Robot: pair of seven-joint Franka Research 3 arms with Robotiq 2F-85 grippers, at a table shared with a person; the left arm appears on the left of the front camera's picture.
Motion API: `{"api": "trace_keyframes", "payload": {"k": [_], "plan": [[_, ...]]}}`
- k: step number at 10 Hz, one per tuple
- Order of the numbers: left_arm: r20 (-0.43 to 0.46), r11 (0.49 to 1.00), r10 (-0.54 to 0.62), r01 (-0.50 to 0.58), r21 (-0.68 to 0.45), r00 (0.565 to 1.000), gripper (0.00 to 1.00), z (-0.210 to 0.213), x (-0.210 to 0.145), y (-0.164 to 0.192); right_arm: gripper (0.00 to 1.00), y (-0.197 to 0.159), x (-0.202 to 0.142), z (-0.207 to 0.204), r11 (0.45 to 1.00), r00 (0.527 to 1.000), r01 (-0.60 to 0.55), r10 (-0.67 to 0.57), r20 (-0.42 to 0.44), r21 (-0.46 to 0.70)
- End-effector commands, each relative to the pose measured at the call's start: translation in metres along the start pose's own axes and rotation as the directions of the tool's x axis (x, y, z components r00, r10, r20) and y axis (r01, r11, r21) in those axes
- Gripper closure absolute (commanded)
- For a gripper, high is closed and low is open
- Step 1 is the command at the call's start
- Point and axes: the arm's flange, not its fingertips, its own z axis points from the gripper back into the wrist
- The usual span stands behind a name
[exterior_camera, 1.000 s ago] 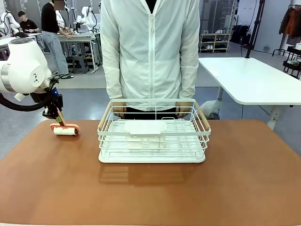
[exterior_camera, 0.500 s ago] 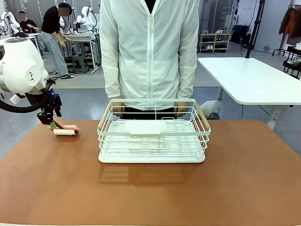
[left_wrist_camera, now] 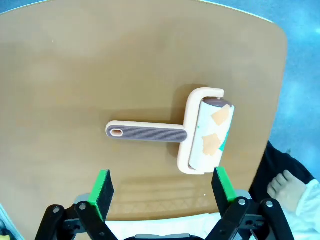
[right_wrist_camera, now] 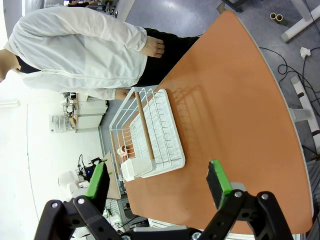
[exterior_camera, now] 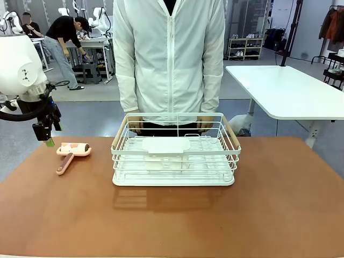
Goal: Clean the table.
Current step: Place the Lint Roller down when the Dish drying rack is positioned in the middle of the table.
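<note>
Fingers on our left gripper point(left_wrist_camera: 162, 189) stand wide above the lint roller point(exterior_camera: 72, 152), which lies on the table point(exterior_camera: 177, 220) left of the white rack point(exterior_camera: 176, 150); our right gripper point(right_wrist_camera: 157, 189) is wide too. We judge the roller light and rigid, best gripped mid-handle

1. One lint roller point(exterior_camera: 72, 152), pink-handled, with a white roll, lying flat on the table.
2. One reddish-brown table point(exterior_camera: 172, 220).
3. One white wire rack point(exterior_camera: 175, 150) with two wooden handles.
4. One white insert tray point(exterior_camera: 165, 146) lying inside the rack.
5. One person in a white jacket point(exterior_camera: 171, 56) at the far side, with two hands at the rack's far rim.
6. One white-topped table point(exterior_camera: 290, 88) behind.
</note>
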Motion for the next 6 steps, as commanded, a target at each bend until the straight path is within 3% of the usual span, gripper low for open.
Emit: {"api": "trace_keyframes", "payload": {"k": [1,3,4,6], "plan": [[-0.033,0.998,0.06,-0.061,-0.006,0.998,0.0,0.024,0.004,-0.009,0.0,0.001,0.001,0.001,1.0,1.0,-0.019,0.018,0.004,0.018],[-0.01,0.997,-0.08,0.08,-0.012,0.997,0.0,0.033,0.008,-0.013,0.0,0.001,0.001,0.001,1.0,1.0,-0.019,0.018,0.004,0.018],[-0.017,1.0,0.023,-0.024,-0.018,1.0,0.0,0.021,0.005,-0.009,0.0,0.001,0.001,0.001,1.0,1.0,-0.019,0.018,0.004,0.018],[-0.017,1.0,0.023,-0.024,-0.018,1.0,0.0,0.021,0.005,-0.009,0.0,0.001,0.001,0.001,1.0,1.0,-0.019,0.018,0.004,0.018]]}}
